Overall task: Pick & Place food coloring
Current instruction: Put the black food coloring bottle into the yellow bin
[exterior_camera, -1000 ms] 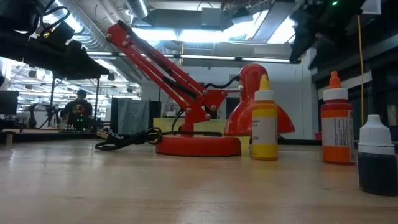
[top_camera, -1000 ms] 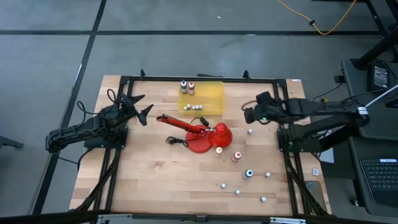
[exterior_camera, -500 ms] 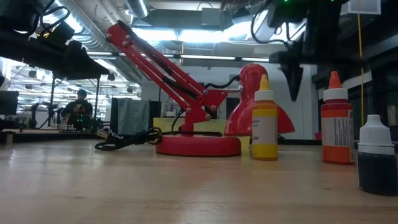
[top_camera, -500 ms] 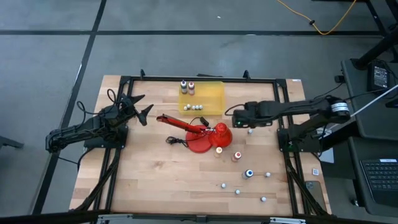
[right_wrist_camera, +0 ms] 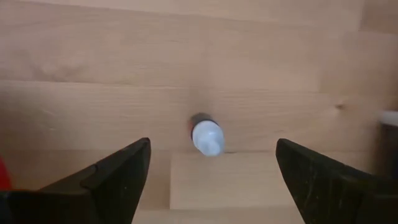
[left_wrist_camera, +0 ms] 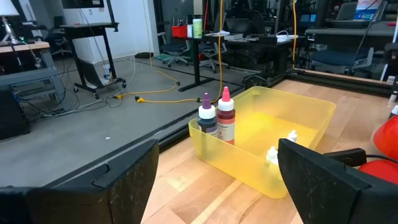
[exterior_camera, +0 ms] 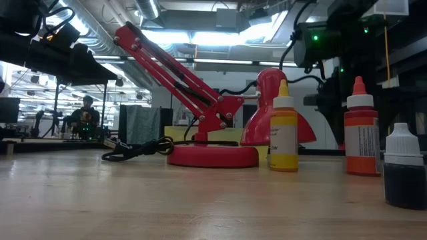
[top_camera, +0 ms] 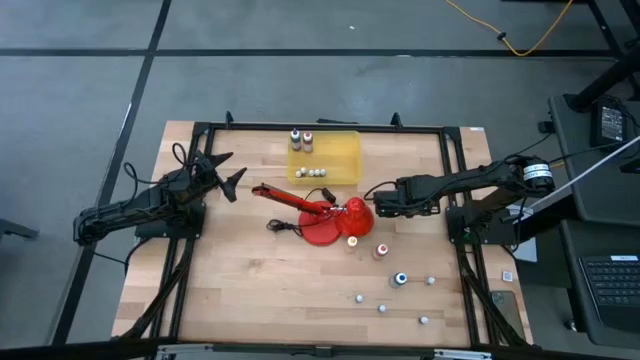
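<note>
Right gripper (top_camera: 378, 203): fingers spread wide, holding nothing, poised just beside the red lamp (top_camera: 325, 222) and directly above a small upright bottle with a pale cap (right_wrist_camera: 206, 135). Left gripper (top_camera: 222, 172): likewise parted and empty, waiting near the table's left edge. Yellow bin (top_camera: 324, 157): holds a purple bottle (left_wrist_camera: 207, 115) and a dark red bottle (left_wrist_camera: 226, 117), touching. Yellow bottle (exterior_camera: 284, 137), orange-red bottle (exterior_camera: 361, 138) and dark blue bottle (exterior_camera: 404, 167): standing apart on the wooden table (top_camera: 250, 290), beside the lamp shade.
</note>
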You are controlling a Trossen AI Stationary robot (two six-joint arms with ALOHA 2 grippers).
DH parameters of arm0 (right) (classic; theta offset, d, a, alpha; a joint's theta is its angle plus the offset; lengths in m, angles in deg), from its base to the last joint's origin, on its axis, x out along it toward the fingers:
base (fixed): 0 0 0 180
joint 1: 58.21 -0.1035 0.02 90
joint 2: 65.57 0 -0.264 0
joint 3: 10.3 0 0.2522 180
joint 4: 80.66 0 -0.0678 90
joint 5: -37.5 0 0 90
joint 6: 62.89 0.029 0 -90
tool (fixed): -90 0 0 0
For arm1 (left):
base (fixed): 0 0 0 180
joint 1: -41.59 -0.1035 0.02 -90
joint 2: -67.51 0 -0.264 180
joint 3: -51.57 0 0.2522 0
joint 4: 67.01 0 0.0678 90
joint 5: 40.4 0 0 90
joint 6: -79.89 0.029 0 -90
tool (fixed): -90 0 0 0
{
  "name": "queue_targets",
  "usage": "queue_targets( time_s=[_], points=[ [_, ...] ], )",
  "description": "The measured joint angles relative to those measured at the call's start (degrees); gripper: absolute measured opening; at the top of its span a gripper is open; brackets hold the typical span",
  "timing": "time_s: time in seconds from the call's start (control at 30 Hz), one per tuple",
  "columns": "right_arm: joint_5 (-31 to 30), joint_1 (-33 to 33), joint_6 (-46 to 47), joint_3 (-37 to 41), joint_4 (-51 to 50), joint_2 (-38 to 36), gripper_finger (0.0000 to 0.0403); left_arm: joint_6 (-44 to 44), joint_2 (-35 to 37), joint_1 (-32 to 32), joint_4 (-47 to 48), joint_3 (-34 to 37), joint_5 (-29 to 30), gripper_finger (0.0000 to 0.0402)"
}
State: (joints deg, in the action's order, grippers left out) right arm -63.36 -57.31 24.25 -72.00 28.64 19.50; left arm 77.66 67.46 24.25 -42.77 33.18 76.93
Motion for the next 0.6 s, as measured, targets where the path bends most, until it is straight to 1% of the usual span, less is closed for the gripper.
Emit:
queue_targets(
  time_s=[0.23, 0.4, 0.5, 0.6],
  points=[
    [0.00, 0.42, 0.01, 3.16, 6.63, 0.01, 0.0347, -0.02, 0.02, -0.01, 0.00, 0.00, 0.00, 0.0319],
    [-0.38, 0.66, 0.06, 3.32, 7.03, -0.01, 0.0344, -0.01, 0.02, 0.00, 0.00, 0.00, 0.00, 0.0319],
    [-0.61, 0.66, 0.08, 3.32, 7.03, -0.01, 0.0327, -0.01, -0.01, -0.01, 0.00, 0.00, 0.01, 0.0319],
    [-0.63, 0.64, 0.08, 3.32, 7.03, -0.01, 0.0297, -0.02, 0.02, 0.00, 0.00, 0.00, 0.00, 0.0319]
  ],
)
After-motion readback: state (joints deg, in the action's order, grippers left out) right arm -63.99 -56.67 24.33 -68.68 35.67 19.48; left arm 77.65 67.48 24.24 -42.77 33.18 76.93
